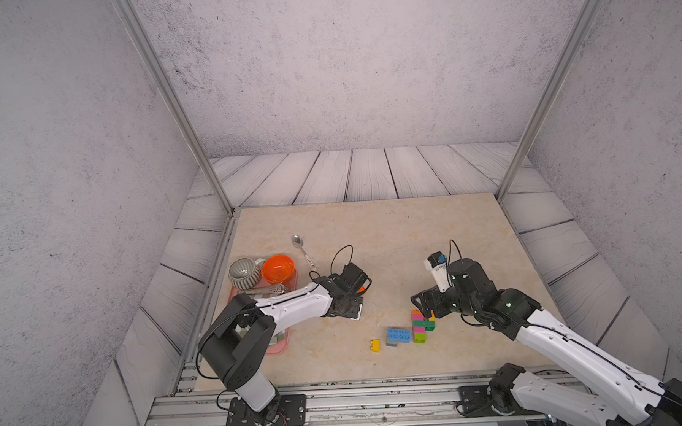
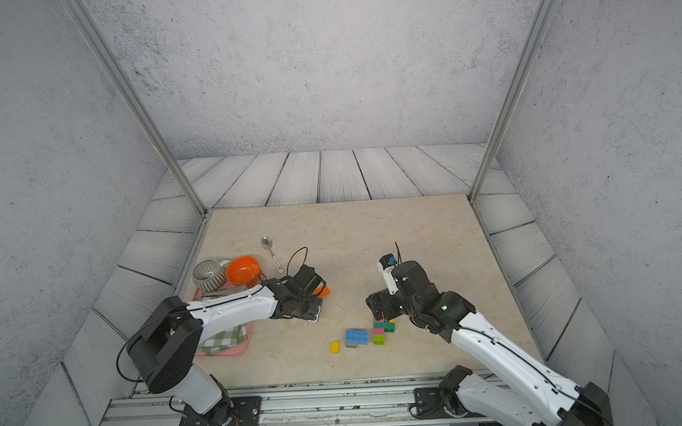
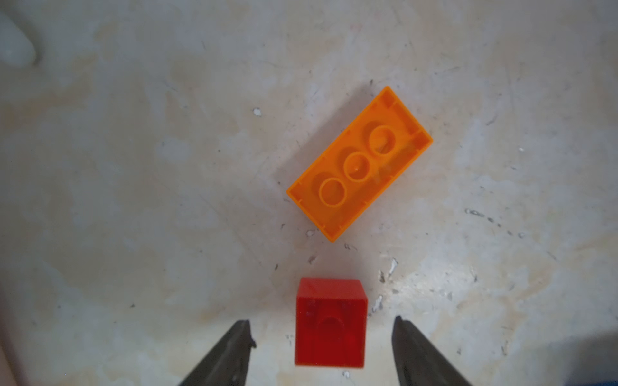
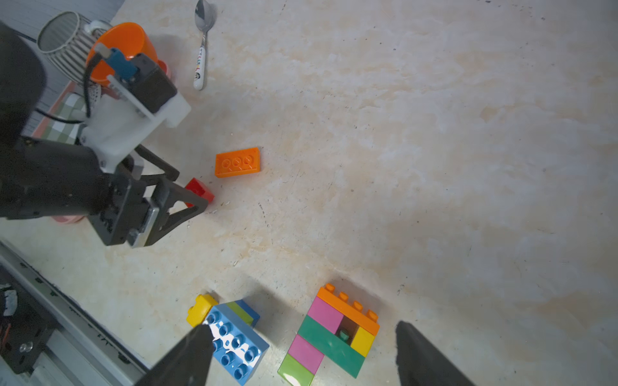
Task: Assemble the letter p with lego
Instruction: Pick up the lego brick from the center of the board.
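Note:
A small red lego brick [image 3: 329, 322] lies on the table between the fingers of my left gripper [image 3: 322, 326]. The jaws stand open, with a gap on each side of the brick. Just beyond it lies a long orange brick [image 3: 359, 163], hollow side up. My right gripper [image 4: 302, 329] hangs open above a flat P-shaped assembly [image 4: 331, 334] of orange, pink, green, yellow and lime bricks, touching nothing. Beside the assembly lie a blue brick [image 4: 234, 347] and a small yellow brick [image 4: 200, 309]. Both top views show the assembly [image 1: 421, 325] under the right gripper [image 1: 422, 307].
A pink tray [image 2: 242, 350] at the left holds a striped bowl [image 1: 242, 273], an orange bowl [image 1: 277, 268] and a checked cloth [image 2: 222, 340]. A spoon [image 1: 303, 249] lies behind the left arm. Metal rails [image 1: 339, 396] run along the front edge.

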`<state>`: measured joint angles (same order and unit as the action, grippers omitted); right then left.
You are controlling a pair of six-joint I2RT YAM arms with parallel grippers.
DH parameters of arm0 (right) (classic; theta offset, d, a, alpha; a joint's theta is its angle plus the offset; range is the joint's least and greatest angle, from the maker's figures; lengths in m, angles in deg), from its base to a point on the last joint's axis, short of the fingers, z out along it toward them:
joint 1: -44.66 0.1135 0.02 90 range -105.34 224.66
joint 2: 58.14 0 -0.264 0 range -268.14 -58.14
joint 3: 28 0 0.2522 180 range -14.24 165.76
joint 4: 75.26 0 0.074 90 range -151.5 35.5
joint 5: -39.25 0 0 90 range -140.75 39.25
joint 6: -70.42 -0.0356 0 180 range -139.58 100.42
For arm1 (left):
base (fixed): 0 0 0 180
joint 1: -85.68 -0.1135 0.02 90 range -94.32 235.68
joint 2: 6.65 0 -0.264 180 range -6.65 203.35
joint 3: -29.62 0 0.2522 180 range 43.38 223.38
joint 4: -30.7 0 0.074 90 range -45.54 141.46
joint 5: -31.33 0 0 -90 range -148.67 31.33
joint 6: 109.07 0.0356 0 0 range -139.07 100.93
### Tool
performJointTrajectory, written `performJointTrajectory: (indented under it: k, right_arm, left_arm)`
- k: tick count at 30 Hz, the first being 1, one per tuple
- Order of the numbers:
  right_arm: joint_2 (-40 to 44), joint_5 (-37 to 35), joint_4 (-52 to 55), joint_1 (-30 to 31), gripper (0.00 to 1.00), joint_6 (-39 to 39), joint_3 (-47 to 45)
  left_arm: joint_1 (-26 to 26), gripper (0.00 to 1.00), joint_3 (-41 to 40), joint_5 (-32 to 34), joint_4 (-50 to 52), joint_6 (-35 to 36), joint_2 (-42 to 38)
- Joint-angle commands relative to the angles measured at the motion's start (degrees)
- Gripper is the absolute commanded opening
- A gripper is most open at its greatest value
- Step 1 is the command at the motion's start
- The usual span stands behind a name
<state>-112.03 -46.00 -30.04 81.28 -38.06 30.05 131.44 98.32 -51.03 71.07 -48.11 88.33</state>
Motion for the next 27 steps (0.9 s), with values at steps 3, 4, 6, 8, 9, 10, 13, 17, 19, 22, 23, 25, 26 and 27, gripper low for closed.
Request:
performJointTrajectory:
  k: [3,4,6,8,9,10,13,17,19,22,23,25,26,27]
  right_arm:
    - [0.6,6.8,-1.1,-0.8,0.8,-1.1,-1.1]
    - [0.7,7.4,-1.2,-0.9,0.79,-1.1,-1.1]
    - [0.5,8.4,-1.2,-1.0,0.79,-1.1,-1.1]
    - [0.3,9.5,-1.7,-1.2,0.78,-1.5,-1.3]
    - [0.2,10.2,-2.1,-1.2,0.78,-1.7,-1.5]
    - [0.0,11.0,-2.7,-1.1,0.79,-2.1,-1.7]
    - [-0.4,13.3,-5.0,-1.3,0.8,-2.7,-2.3]
    - [-1.0,17.0,-10.2,-1.4,0.83,-2.0,-3.2]
    - [-1.3,18.9,-12.7,-1.4,0.85,-0.9,-3.3]
    - [-1.4,21.1,-14.9,-1.3,0.86,1.7,-2.4]
    - [-1.4,21.2,-15.3,-1.3,0.86,2.3,-2.1]
    - [-1.3,22.4,-16.6,-1.3,0.86,3.7,-1.8]
    - [-1.3,23.9,-17.6,-1.2,0.85,4.7,-2.0]
    - [-1.4,25.1,-18.7,-1.3,0.83,5.3,-2.0]
  left_arm:
    - [0.1,0.54,2.4,3.1,2.7,0.5,2.5]
    - [0.1,0.49,2.4,2.9,2.5,0.4,2.7]
    - [0.1,0.41,2.7,2.4,2.3,0.3,2.9]
    - [0.0,0.32,2.6,1.6,2.3,0.1,2.2]
    - [0.0,0.28,2.5,1.0,2.1,-0.3,1.6]
    - [-0.2,0.27,2.2,-0.4,1.7,-0.5,0.8]
    - [-1.4,0.27,1.2,-6.2,0.0,-1.2,-2.4]
    - [-7.7,0.26,-2.0,-27.6,-6.8,-4.5,-7.5]
    - [-11.2,0.26,-4.3,-39.7,-12.2,-8.4,-9.7]
    - [-13.9,0.26,-8.0,-53.9,-23.7,-18.2,-12.3]
    - [-14.2,0.26,-9.3,-57.5,-28.4,-22.5,-12.9]
    - [-14.8,0.25,-12.6,-62.7,-40.2,-32.1,-13.5]
    - [-15.0,0.25,-14.4,-64.9,-47.4,-37.8,-13.2]
    - [-15.2,0.25,-16.0,-66.5,-54.3,-43.2,-12.8]
